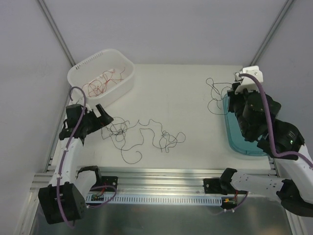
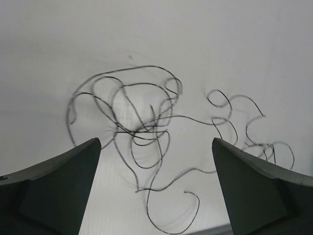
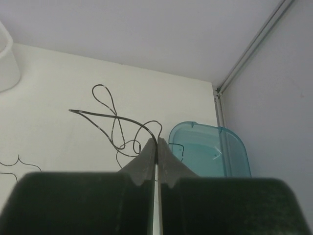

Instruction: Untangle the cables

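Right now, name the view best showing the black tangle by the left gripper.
Left wrist: the black tangle fills the frame, loops distinct. Top external shows it small; right wrist shows a separate wire.

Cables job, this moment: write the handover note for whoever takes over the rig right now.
Left gripper: open, aimed at the black tangle, gripping nothing.
Right gripper: shut on a black cable, beside the teal tray.
Red cables lie in the white basket.
Done: that one black cable is held apart from the tangle.
Left: the black tangle remains knotted and needs pulling apart strand by strand.
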Available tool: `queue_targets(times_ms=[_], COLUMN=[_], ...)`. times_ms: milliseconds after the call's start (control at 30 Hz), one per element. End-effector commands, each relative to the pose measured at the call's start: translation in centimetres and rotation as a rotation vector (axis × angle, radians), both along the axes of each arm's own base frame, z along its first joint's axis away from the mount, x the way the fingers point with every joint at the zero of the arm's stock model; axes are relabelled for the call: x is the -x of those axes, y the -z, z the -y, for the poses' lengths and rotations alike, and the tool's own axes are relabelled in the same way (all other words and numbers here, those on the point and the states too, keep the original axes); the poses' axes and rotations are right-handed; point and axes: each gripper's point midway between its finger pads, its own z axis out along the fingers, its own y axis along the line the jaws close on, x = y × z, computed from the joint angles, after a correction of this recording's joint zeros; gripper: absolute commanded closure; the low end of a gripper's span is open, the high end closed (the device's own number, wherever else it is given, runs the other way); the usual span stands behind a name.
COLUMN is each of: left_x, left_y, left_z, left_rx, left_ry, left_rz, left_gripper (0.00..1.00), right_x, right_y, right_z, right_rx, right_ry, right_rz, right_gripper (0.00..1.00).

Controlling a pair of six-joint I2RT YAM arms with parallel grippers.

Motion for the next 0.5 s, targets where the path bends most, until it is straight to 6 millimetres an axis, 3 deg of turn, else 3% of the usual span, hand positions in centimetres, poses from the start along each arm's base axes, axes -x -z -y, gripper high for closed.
queue_targets(times_ms=[0, 67, 100, 300, 433, 467], left_x=[0.9, 1.6, 1.7, 2.1, 2.2, 2.2], left_y=[-1.3, -2.4, -2.6, -3.4, -3.3, -3.4], left_z=[4.3, 5.8, 5.9, 6.3, 6.6, 6.7], left_rx=[-0.106, -0.147, -0.168, -0.22, -0.207, -0.206], left_ry=[0.304, 0.374, 0.389, 0.398, 0.411, 0.414], left_rz=[0.104, 0.163, 0.183, 0.226, 0.224, 0.224], left_gripper=[0.01, 0.01, 0.01, 0.01, 0.01, 0.01], right_x=[-1.0, -2.3, -2.5, -3.9, -4.3, -4.7], right_y=[-0.7, 0.5, 0.8, 4.3, 7.2, 9.0], right_z=[-0.8, 0.3, 0.4, 5.1, 9.1, 9.2], right_rx=[-0.098, -0.091, -0.094, -0.115, -0.138, -0.151], right_ry=[-0.044, 0.026, 0.022, 0.181, 0.327, 0.328], right_rz=[-0.014, -0.054, -0.069, -0.169, -0.218, -0.258], right_gripper=[0.99, 0.99, 0.99, 0.99, 0.99, 0.99])
